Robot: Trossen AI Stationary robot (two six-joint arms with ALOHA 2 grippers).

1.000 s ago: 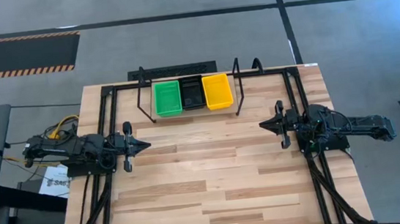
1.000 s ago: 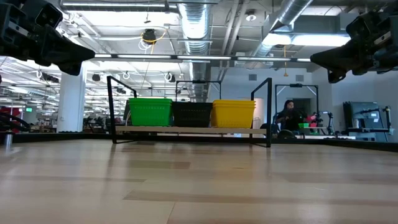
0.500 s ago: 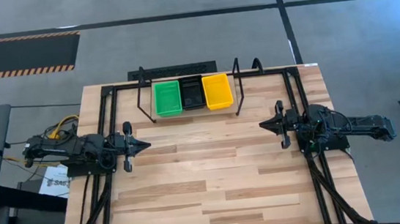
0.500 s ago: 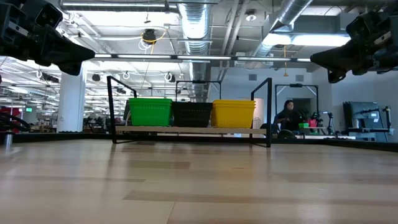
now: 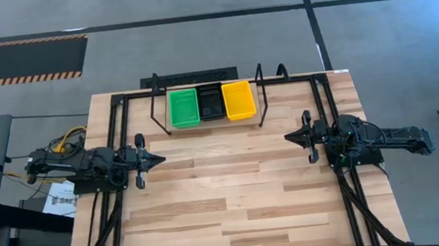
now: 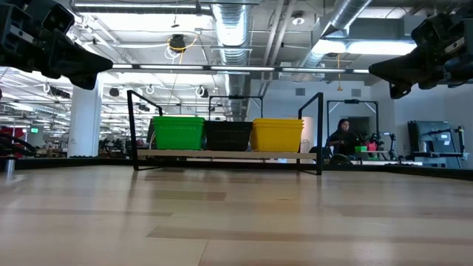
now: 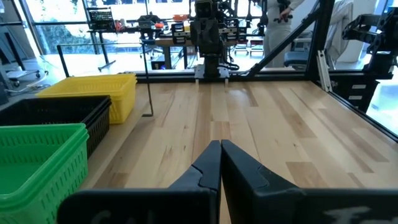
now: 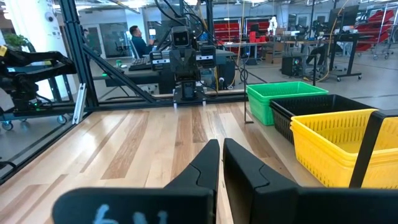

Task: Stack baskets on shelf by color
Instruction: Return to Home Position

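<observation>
Now, green baskets [image 5: 183,109], black baskets [image 5: 211,102], yellow baskets [image 5: 238,99] side by side on shelf [image 6: 222,154], left pincer [image 5: 161,158] pressed together and right pincer [image 5: 288,137] slightly open above worktop [image 5: 234,194]

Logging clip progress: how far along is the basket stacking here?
Done: a green stack, a black stack and a yellow stack stand side by side on the shelf, and no basket lies on the tabletop. In hand: nothing; the left gripper is shut and the right gripper slightly open, both empty, at the table's opposite sides. Left: apparently nothing to stack, though the count per stack cannot be read.
</observation>
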